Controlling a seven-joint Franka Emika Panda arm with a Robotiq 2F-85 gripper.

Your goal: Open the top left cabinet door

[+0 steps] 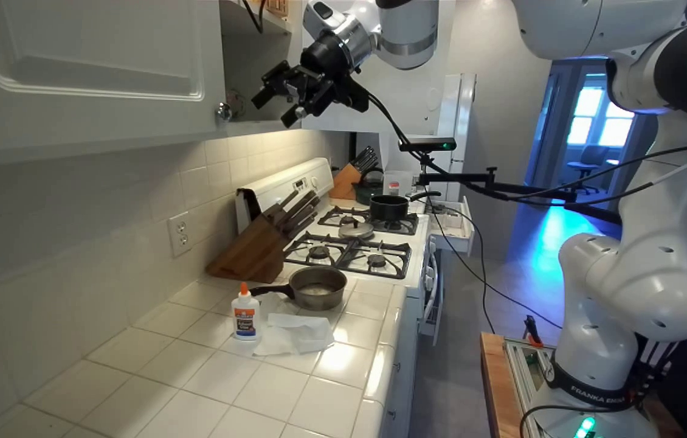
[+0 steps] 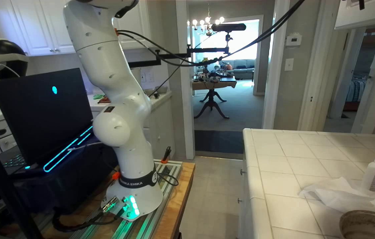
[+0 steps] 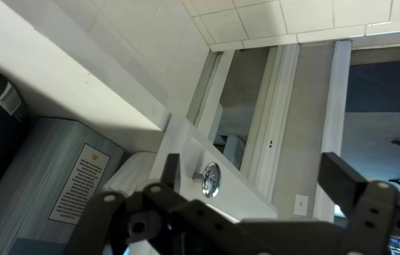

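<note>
Approach step judged in hand: gripper is spread wide, nothing held; knob on cabinet door must next be straddled, pinched, pulled.

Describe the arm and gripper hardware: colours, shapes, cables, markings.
The arm is glossy white, thick and rounded. A black band low on it reads FRANKA EMIKA, with green lights glowing below. Mostly black cables loop outside it. The gripper is black, with two blocky fingers and pale bolt heads.
</note>
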